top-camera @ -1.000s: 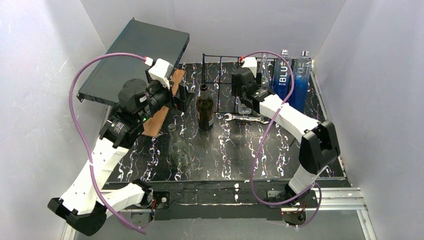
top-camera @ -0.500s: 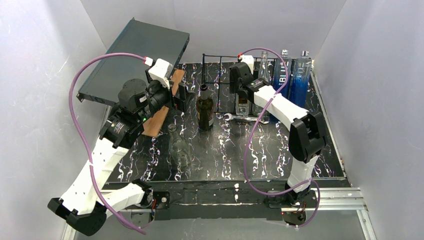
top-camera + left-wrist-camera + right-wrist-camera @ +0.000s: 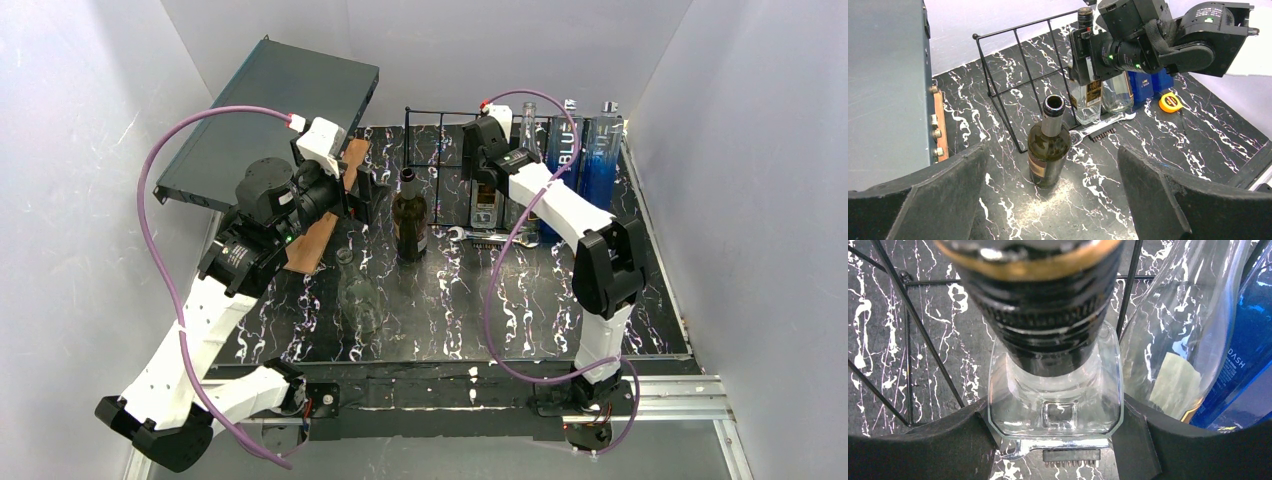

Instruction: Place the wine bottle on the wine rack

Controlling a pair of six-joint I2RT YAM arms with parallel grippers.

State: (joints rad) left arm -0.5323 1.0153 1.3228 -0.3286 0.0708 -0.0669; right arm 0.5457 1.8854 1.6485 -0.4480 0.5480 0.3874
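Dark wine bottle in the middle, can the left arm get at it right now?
Probably yes: the left gripper is open and faces the dark wine bottle, which stands upright with nothing between them.

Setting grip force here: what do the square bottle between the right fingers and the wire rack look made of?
Square bottle: clear glass, glossy; thick see-through walls with bright highlights. Its cap looks like black plastic with a gold band. Wine rack: thin metal wire, black coating, probably painted.

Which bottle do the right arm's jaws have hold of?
The clear square bottle with the black cap: it sits clamped between them, while the dark wine bottle stands alone, untouched.
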